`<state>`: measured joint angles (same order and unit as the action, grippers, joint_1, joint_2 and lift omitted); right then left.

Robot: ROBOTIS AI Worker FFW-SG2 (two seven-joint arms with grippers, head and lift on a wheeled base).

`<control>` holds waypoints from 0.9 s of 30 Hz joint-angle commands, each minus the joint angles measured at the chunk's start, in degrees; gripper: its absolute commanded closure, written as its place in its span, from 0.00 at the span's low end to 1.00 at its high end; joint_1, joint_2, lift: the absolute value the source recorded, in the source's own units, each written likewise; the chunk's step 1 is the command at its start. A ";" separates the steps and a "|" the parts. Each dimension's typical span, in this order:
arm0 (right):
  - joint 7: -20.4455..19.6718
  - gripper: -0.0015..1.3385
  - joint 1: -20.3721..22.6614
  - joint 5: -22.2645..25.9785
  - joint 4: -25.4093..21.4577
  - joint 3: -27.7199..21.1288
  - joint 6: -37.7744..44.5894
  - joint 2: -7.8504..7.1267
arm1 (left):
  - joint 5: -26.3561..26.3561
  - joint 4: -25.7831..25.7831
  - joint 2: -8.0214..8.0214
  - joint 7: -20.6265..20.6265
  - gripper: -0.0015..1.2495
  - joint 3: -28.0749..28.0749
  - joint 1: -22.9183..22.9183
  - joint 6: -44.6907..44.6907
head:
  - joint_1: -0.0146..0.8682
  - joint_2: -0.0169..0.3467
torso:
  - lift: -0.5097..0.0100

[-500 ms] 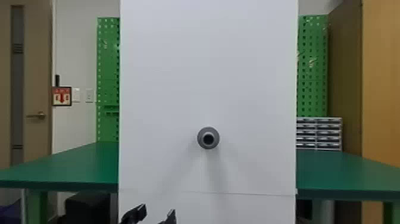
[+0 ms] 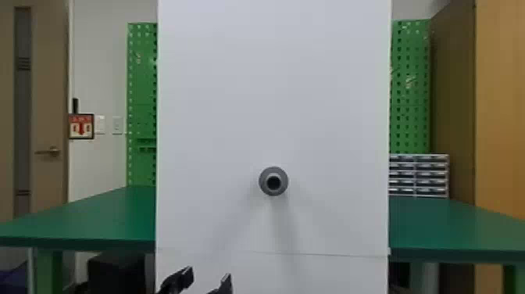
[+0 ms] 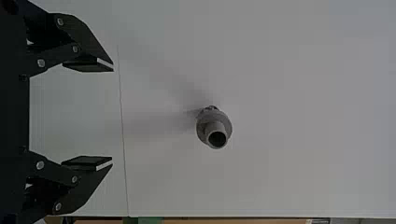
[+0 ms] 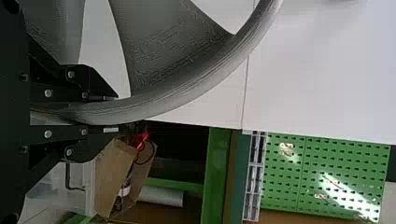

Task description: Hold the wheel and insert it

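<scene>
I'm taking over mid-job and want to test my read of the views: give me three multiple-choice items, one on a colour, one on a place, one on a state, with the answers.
1. What colour is the peg on the white board?
A) Red
B) Grey
C) Yellow

2. Where is the wheel?
A) Held by the right gripper
B) Pushed onto the peg
C) Lying on the green table

3. What state is the left gripper in?
A) Shut on the wheel
B) Shut and empty
C) Open and empty

Answers:
1. B: the head view shows its collar and tube in grey.
2. A: its rim runs between the right gripper's two fingers.
3. C: its fingers stand well apart, with nothing held between them.
</scene>
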<state>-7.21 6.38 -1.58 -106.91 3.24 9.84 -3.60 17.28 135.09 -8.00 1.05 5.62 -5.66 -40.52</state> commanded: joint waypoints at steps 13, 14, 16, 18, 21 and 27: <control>0.00 0.84 -0.67 1.05 -1.10 0.62 1.85 -0.26 | 0.12 0.00 0.00 0.00 0.42 -0.09 -0.05 -0.18 | 0.02 0.34 | 0.06; 0.00 0.84 -0.76 0.97 -1.90 0.62 2.73 -0.26 | 0.12 0.00 0.00 0.00 0.42 -0.09 -0.05 -0.18 | 0.02 0.34 | 0.06; 0.00 0.84 -1.02 0.97 -2.86 0.62 4.13 -0.26 | 0.12 0.00 0.00 0.00 0.42 -0.09 -0.05 -0.27 | 0.02 0.34 | 0.06; -0.09 0.84 -1.37 0.97 -4.27 0.62 5.45 -0.09 | 0.12 0.00 0.00 0.00 0.42 -0.09 -0.05 -0.35 | 0.02 0.34 | 0.06; 0.00 0.84 -1.90 0.79 -6.38 0.36 7.91 0.44 | 0.12 0.00 0.00 0.00 0.42 0.00 -0.23 -0.88 | 0.02 0.34 | 0.06; 0.00 0.84 -3.66 0.79 -10.60 0.54 13.98 0.97 | 0.03 0.00 0.00 0.00 0.42 0.00 -0.32 -1.14 | 0.02 0.34 | 0.06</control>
<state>-7.25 3.94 -0.77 -114.72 3.64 19.61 -2.88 17.38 135.09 -8.00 1.05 5.61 -5.87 -41.51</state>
